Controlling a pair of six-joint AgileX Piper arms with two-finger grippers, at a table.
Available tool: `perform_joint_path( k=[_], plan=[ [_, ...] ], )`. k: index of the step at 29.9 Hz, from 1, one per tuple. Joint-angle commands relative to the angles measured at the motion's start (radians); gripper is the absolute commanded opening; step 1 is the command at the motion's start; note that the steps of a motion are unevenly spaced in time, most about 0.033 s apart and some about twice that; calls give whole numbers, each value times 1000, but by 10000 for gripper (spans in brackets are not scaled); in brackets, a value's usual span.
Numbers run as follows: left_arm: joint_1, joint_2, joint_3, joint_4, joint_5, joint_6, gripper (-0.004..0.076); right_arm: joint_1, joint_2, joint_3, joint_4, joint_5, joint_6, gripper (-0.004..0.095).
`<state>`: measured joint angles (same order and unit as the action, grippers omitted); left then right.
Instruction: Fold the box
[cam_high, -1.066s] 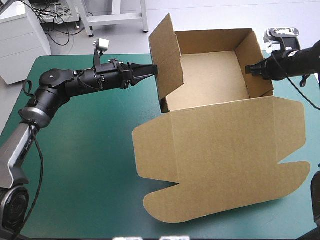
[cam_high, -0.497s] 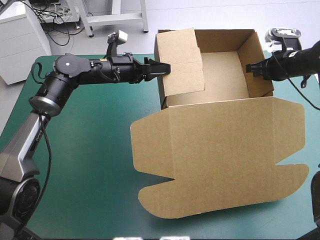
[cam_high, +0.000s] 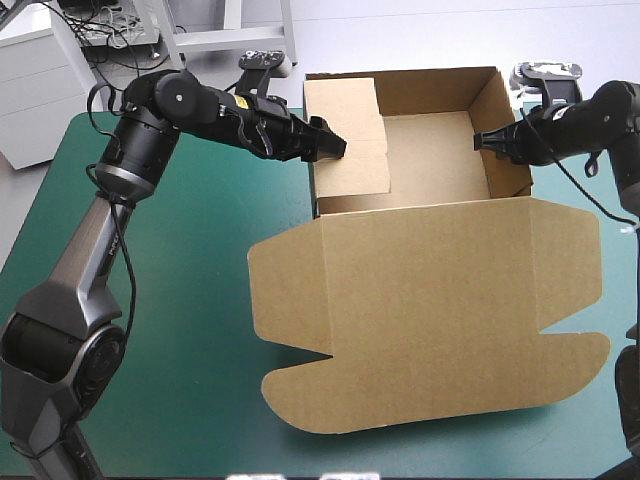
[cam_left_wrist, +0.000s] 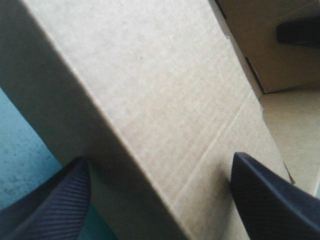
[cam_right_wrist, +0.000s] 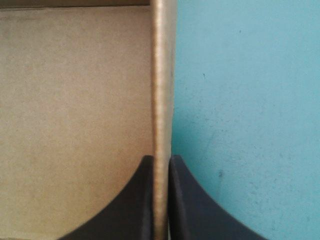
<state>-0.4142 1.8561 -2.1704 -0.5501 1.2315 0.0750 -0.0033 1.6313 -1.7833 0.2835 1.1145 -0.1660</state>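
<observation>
Nearest me the lid (cam_high: 430, 320) of the box (cam_high: 420, 215) sticks out from the near wall's top, above the table (cam_high: 170, 330), with its rounded tabs toward the near edge. None of it is folded over the tray yet. Beyond the lid stands the tray (cam_high: 440, 160), open at the top, with its near, far and right walls upright.

I judge the step in hand to be the tucking of the left wall. The left flap (cam_high: 345, 130) is bent over the wall's top and leans down into the tray, but it is not yet flat against the inside.

The left gripper (cam_high: 335, 148) sits at that bend. In its wrist view its fingers stand wide apart, one outside the box over the teal-green cover and the other over the flap. It is nudging the board, not clamping it.

Across the tray, the right gripper (cam_high: 483, 140) is pinched tight on the top edge of the right wall (cam_high: 508, 130), with the board sandwiched between its fingers. I take this to be steadying the box.

Next I need the left gripper to press the flap down and inward until it seats against the wall, while the right grip holds the tray from sliding.

The tray holds nothing but that flap; its floor is bare board.
</observation>
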Motion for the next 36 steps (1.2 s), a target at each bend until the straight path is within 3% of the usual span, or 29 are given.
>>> perform_joint_path(
  k=[1, 8, 14, 19, 22, 36],
  plan=[
    [-14, -24, -64, 49, 41, -53, 552, 6, -45, -24, 59, -65, 31, -4],
    [-28, -14, -64, 187, 65, -104, 552, 13, -45, -24, 59, -52, 52, -3],
    [-38, -3, -64, 270, 65, -116, 549, 89, -32, -24, -49, -52, 103, -3],
    [-38, 8, -64, 307, 68, -124, 480, 162, 2, -24, -117, -61, 166, -2],
    [-38, 14, -64, 316, 68, -124, 438, 180, 22, -24, -118, -83, 193, -3],
    [-38, 66, -64, 418, 68, -124, 439, 184, 53, -28, -145, -126, 252, -3]
  ],
)
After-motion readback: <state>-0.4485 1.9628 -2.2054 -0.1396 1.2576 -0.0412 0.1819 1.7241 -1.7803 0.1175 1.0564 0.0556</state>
